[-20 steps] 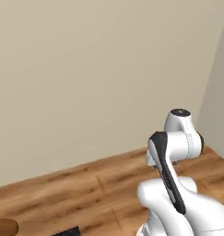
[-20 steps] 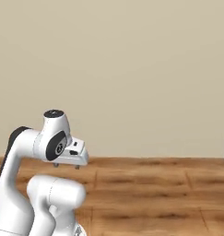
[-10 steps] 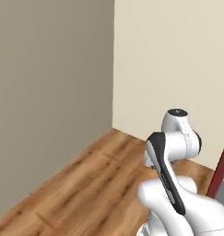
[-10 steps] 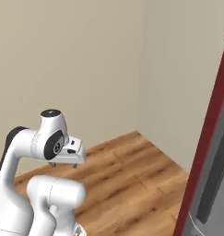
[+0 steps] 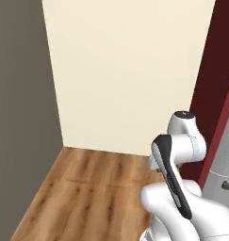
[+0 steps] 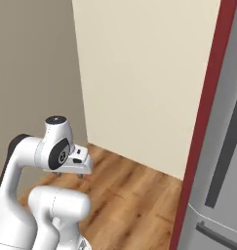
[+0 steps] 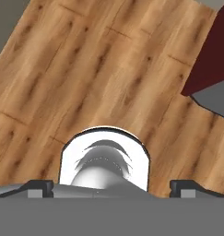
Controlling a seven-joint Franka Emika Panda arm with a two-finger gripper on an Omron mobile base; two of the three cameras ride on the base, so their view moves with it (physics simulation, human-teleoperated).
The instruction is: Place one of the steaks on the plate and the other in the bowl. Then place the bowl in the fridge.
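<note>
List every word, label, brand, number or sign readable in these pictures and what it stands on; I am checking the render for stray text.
None: no readable text, label, brand, number or sign appears in these pictures.
The tall dark red fridge with grey front panels bears no lettering.
The cream wall, the brown wooden plank floor and the white robot arm with dark joints are plain too.

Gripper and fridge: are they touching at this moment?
Apart. In the hand view the gripper hangs open over bare wooden floor, and the dark red fridge corner sits far off toward the upper right.
</note>
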